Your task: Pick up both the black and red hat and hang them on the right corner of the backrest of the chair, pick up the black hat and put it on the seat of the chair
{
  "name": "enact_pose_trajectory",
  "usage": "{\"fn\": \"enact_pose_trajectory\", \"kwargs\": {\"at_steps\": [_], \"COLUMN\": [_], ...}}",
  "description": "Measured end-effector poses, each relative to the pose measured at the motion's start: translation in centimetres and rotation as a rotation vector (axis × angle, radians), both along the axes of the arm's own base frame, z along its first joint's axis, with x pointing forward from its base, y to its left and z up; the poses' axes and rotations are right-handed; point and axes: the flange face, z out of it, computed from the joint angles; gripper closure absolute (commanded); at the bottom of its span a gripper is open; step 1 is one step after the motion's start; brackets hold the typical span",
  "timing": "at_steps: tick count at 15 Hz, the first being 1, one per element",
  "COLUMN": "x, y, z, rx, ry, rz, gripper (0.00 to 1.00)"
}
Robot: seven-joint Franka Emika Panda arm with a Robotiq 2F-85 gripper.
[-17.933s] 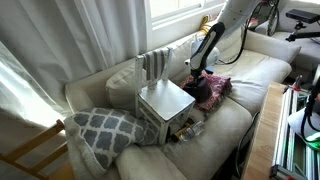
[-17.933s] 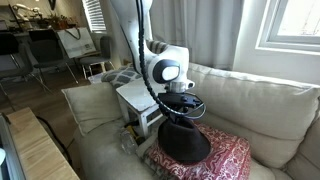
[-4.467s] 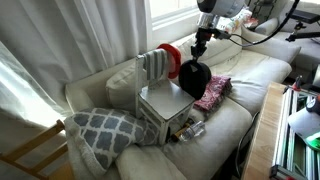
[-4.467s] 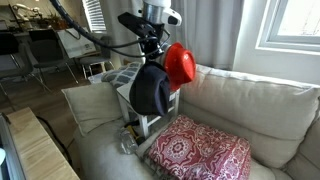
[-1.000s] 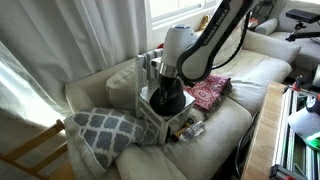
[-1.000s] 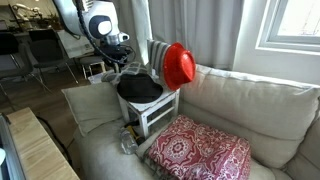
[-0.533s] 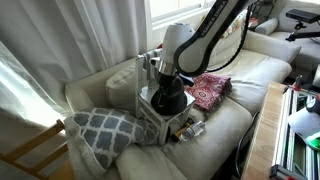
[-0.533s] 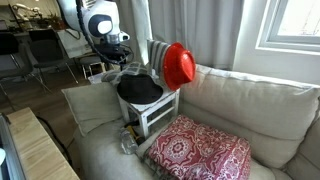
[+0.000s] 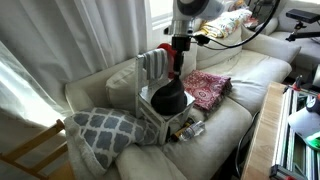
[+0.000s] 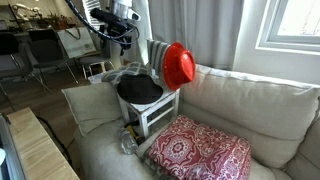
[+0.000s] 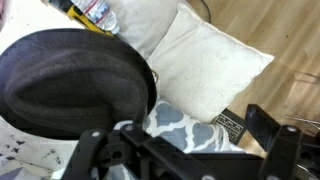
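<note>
The black hat [image 10: 140, 88] lies crown-up on the seat [image 10: 162, 106] of the small pale chair [image 9: 150, 112]. It also shows in an exterior view [image 9: 168, 99], and it fills the left of the wrist view [image 11: 70, 85]. The red hat [image 10: 180, 65] hangs on a corner of the slatted backrest [image 9: 152, 66]. My gripper [image 10: 124, 33] hovers above the chair and is open. Its two fingers [image 11: 280, 140] stand wide apart in the wrist view with nothing between them. In an exterior view the gripper [image 9: 177, 66] hangs in front of the backrest, clear of the black hat.
A red-maroon patterned cloth [image 10: 200, 150] lies on the sofa beside the chair. A grey lattice cushion [image 9: 105, 130] and a pale cushion [image 11: 210, 60] lie on its other side. Objects including a bottle [image 11: 95, 12] sit by the chair's base.
My gripper has opened and let go of the black hat, which stays on the seat. The arm has risen well above the chair.
</note>
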Motion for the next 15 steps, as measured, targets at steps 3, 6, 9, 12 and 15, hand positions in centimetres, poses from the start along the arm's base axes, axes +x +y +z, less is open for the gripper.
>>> {"fn": "enact_pose_trajectory", "kwargs": {"at_steps": [3, 6, 9, 12, 15], "x": [-0.3, -1.1, -1.9, -2.4, -2.8], "y": [-6.0, -11.4, -15.3, -17.7, -19.1], "z": [4.6, 8.7, 11.4, 12.9, 13.7], "rx": [0.054, 0.092, 0.108, 0.121, 0.129], "ry": [0.057, 0.025, -0.04, -0.091, -0.116], "rz": [-0.044, -0.077, -0.107, -0.13, -0.147], "gripper": [0.0, 0.0, 0.0, 0.0, 0.0]}}
